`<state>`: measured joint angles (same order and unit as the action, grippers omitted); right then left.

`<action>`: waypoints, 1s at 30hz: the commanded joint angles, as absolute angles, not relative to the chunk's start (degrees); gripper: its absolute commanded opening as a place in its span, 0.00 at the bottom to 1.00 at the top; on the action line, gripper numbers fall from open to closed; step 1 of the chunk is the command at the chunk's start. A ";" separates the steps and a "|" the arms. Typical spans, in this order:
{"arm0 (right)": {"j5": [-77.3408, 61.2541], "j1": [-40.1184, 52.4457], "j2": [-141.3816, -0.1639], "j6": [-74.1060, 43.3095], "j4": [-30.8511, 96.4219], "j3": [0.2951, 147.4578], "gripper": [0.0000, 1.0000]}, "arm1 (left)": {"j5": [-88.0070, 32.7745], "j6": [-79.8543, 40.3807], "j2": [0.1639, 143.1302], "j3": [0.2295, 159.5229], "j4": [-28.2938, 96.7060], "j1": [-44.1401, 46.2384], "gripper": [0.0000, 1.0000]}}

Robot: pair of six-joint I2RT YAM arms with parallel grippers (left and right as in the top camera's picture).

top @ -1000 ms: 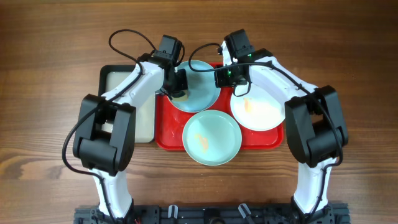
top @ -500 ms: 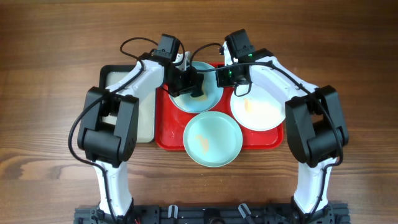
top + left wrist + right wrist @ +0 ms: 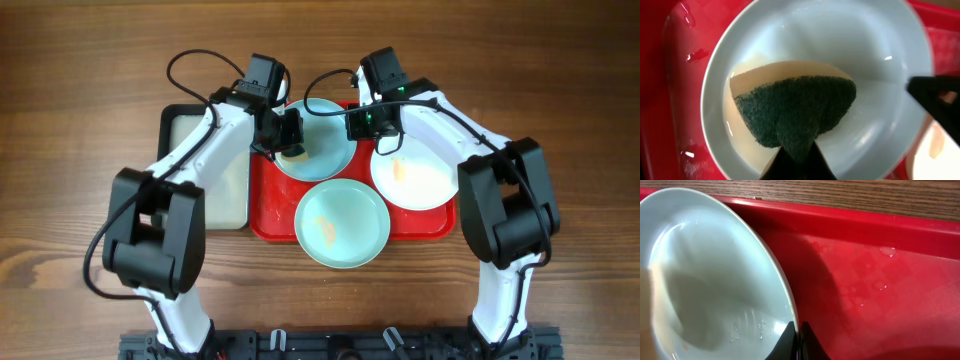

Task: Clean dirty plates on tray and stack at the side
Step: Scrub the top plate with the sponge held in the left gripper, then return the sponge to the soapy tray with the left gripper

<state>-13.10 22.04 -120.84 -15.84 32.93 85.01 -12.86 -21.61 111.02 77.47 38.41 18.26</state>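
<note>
The red tray (image 3: pixel 268 205) holds three plates. The back turquoise plate (image 3: pixel 325 150) lies at the tray's far side; it fills the left wrist view (image 3: pixel 880 65) and shows in the right wrist view (image 3: pixel 700 280). My left gripper (image 3: pixel 291 135) is shut on a dark green and tan sponge (image 3: pixel 795 112) held just above that plate's left part. My right gripper (image 3: pixel 356 124) is shut on that plate's right rim (image 3: pixel 790 311). The front turquoise plate (image 3: pixel 341 222) and the white plate (image 3: pixel 415 178) bear yellowish smears.
A smaller black-rimmed tray (image 3: pixel 195 125) with a pale inside lies left of the red tray, under my left arm. Water drops lie on the red tray floor (image 3: pixel 880 275). Brown wooden table (image 3: pixel 80 120) lies all around.
My left gripper with the sponge moved right across the back plate half a second ago, then back to its left part. The right gripper stayed on the rim.
</note>
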 commanded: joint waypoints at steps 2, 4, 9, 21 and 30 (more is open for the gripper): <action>-14.00 22.33 -118.91 -16.51 32.64 85.60 0.04 | -11.44 -21.98 114.15 76.90 38.06 19.53 0.04; -14.00 22.33 -118.91 -16.56 32.64 85.60 0.05 | -11.00 -23.83 115.15 76.90 38.20 20.21 0.04; -14.00 22.33 -118.91 -16.51 32.62 85.60 0.04 | -11.03 -26.41 117.25 76.82 39.20 20.43 0.04; -13.98 22.33 -118.91 -16.51 32.60 85.60 0.04 | -28.34 -26.39 117.47 78.65 30.70 18.94 0.04; -13.93 22.33 -118.93 -16.49 32.58 85.54 0.30 | -8.43 -20.86 96.90 80.23 45.50 6.22 0.04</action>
